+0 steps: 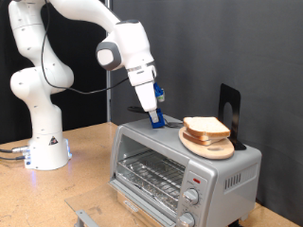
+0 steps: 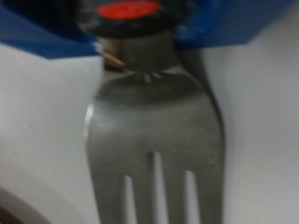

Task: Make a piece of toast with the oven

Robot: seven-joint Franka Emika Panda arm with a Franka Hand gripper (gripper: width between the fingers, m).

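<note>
Exterior view: tool [image 1: 154, 118] angled down onto oven [image 1: 180, 165].

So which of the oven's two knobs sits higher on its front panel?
The knob just under the red mark on the oven; the other knob sits below it, at the exterior view's bottom edge.
</note>
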